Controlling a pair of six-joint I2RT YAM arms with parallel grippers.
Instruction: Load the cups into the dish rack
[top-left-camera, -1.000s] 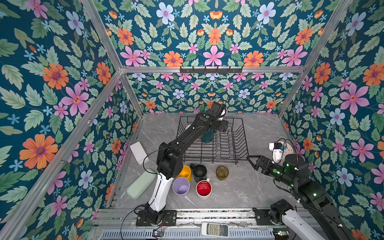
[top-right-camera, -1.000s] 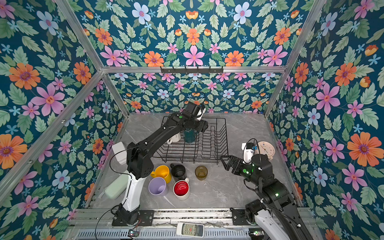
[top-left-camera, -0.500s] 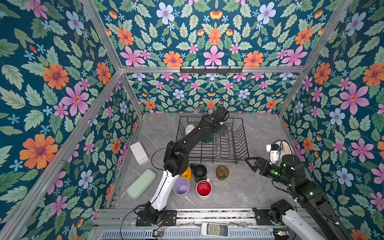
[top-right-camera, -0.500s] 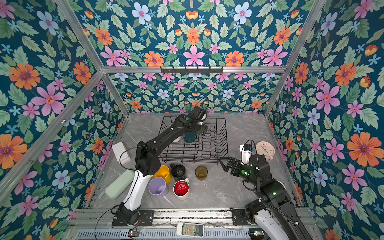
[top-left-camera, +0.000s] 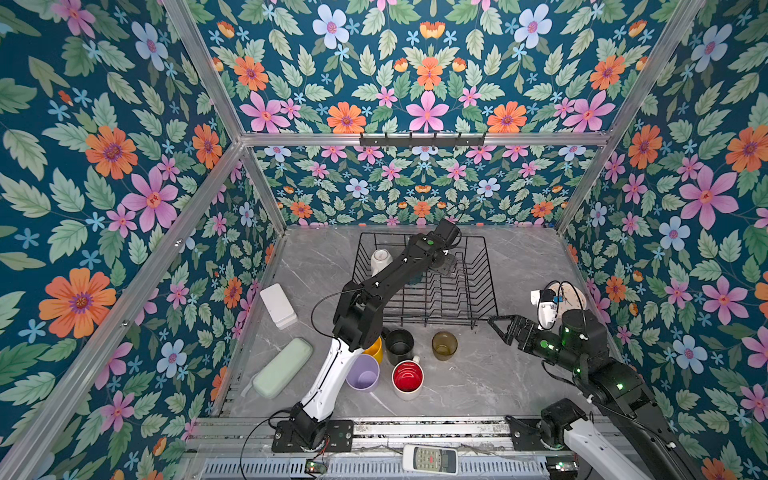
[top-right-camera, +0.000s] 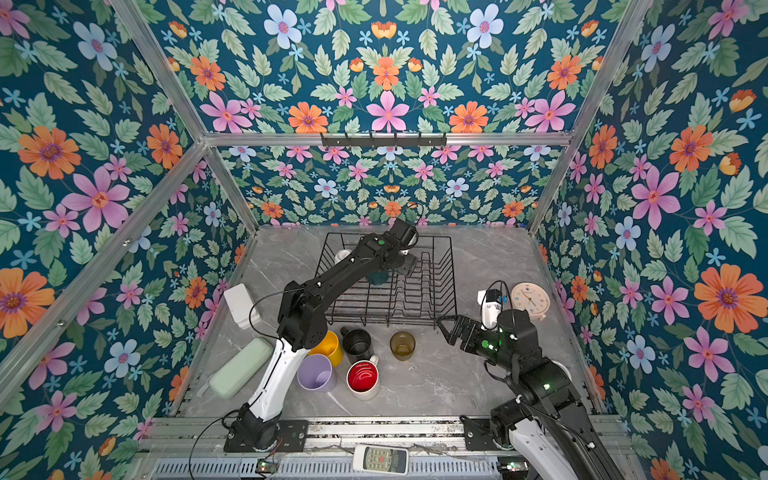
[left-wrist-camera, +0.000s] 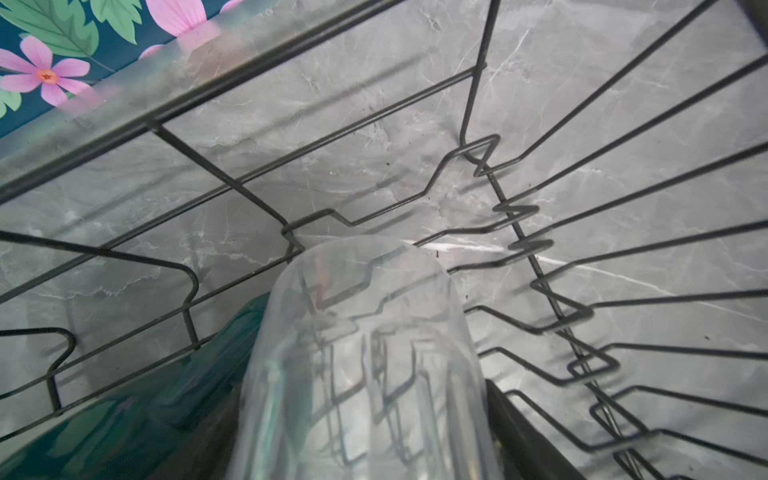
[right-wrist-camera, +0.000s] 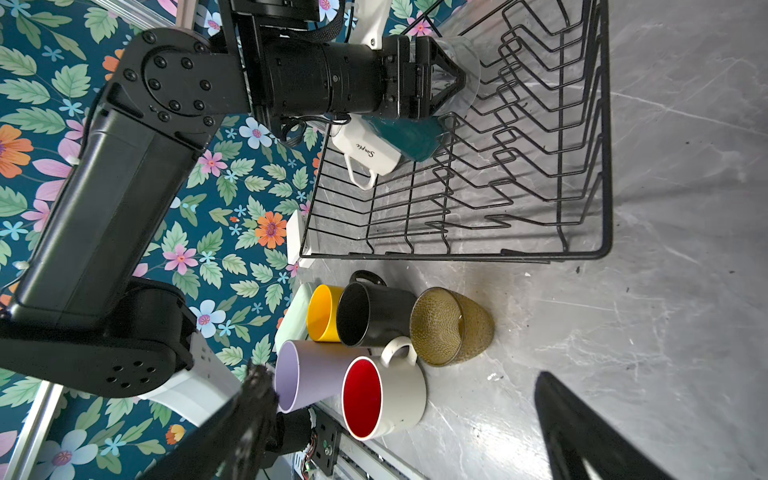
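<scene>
Clear glass was clamped between the jaws of the left gripper, which stood fairly wide around it, and the glass reached out past the fingertips. Beneath that gripper lay the dish rack, its upright prongs and wire floor showing through the glass in the left wrist view; whether the glass touched a wire could not be told. The green/white mug lay in the rack just under the left gripper. The white mug lay in the rack further back along the same arm, just beside the green/white mug. The right gripper hung with its jaws spread wide and nothing between them, just beside the rack's near corner and above the tabletop. Ahead of its fingertips five cups stood upright outside the rack, packed close together: the amber-olive tumbler nearest, then the black mug and the yellow mug, with the white/red mug and the lilac tumbler beside them.
</scene>
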